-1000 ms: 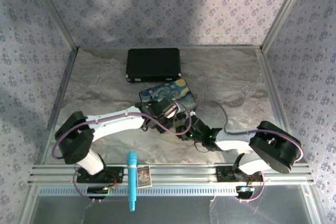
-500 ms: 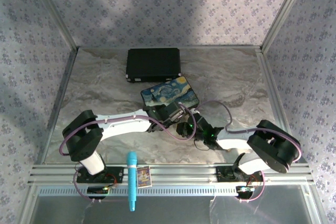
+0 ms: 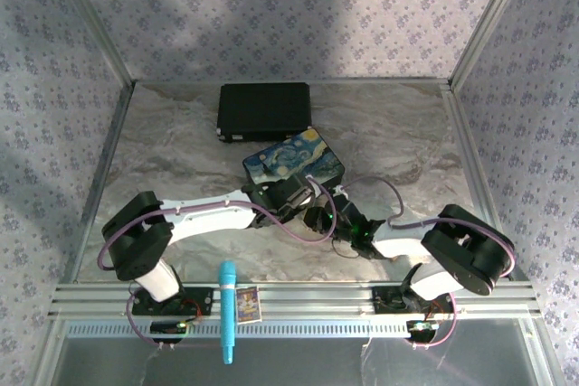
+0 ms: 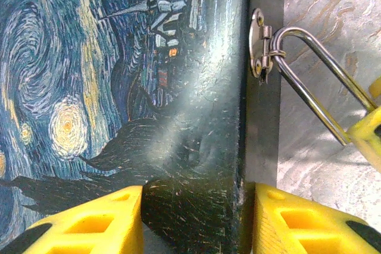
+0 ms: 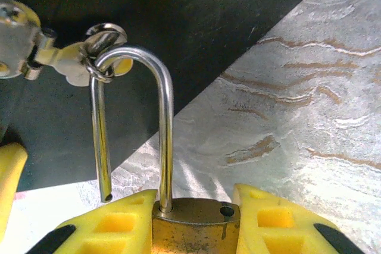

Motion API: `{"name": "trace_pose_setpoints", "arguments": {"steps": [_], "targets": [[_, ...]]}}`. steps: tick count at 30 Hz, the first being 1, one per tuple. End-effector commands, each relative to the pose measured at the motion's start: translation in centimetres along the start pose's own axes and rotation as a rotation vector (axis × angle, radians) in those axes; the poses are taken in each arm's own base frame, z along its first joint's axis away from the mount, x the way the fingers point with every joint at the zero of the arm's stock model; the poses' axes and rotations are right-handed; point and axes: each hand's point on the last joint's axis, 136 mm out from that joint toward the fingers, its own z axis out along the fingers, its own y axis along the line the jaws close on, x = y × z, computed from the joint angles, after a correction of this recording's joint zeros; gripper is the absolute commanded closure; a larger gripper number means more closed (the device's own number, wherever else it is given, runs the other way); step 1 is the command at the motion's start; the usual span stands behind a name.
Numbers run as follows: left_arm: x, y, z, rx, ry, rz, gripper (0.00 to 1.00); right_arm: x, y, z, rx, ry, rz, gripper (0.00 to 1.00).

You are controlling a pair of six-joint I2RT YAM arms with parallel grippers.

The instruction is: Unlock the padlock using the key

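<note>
The brass padlock (image 5: 195, 230) sits between my right gripper's (image 5: 193, 225) yellow fingers, which are shut on its body. Its silver shackle (image 5: 164, 117) stands open: one leg stays in the body, the free leg hangs outside, still looped through the hasp ring (image 5: 106, 38). In the left wrist view the shackle (image 4: 309, 81) hangs from the hasp (image 4: 260, 43) on the side of the painted box (image 4: 119, 87). My left gripper (image 4: 196, 218) is closing on the box's corner, one finger on the lid and one on the grey side. From above, both grippers meet at the box (image 3: 298, 158). The key is out of view.
A black case (image 3: 264, 111) lies behind the box near the back wall. A teal pen (image 3: 227, 309) and a small card (image 3: 249, 304) rest on the front rail between the arm bases. Patterned walls enclose the marble table (image 3: 407, 133).
Over the last second the left arm swung its elbow right and the box shifted slightly right. The right gripper kept its hold and the left one closed partway at the box's front edge.
</note>
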Motion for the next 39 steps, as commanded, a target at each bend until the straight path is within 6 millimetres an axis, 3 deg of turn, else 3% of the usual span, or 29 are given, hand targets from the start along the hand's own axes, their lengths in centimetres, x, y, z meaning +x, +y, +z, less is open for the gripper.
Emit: {"name": "trace_pose_setpoints", "arguments": {"steps": [1,11,25,33,39], "targets": [[5.7,-6.1,0.6,0.275,0.208,0.106,0.57,-4.3,0.2,-0.1,0.01,-0.198,0.048,0.89],[8.7,-6.9,1.9,0.268,0.349,0.159,0.57,-6.3,-0.2,-0.5,0.008,-0.245,0.088,0.91],[9.1,-8.1,1.4,0.336,0.387,0.186,0.6,-9.5,0.8,-1.3,-0.035,-0.371,0.204,0.91],[8.5,-8.3,1.4,0.337,0.376,0.196,0.6,-8.9,4.5,-0.7,-0.057,-0.318,0.1,0.91],[9.3,-8.4,1.0,0.34,0.405,0.21,0.6,-9.9,1.4,-0.7,-0.078,-0.331,0.243,0.93]]}}
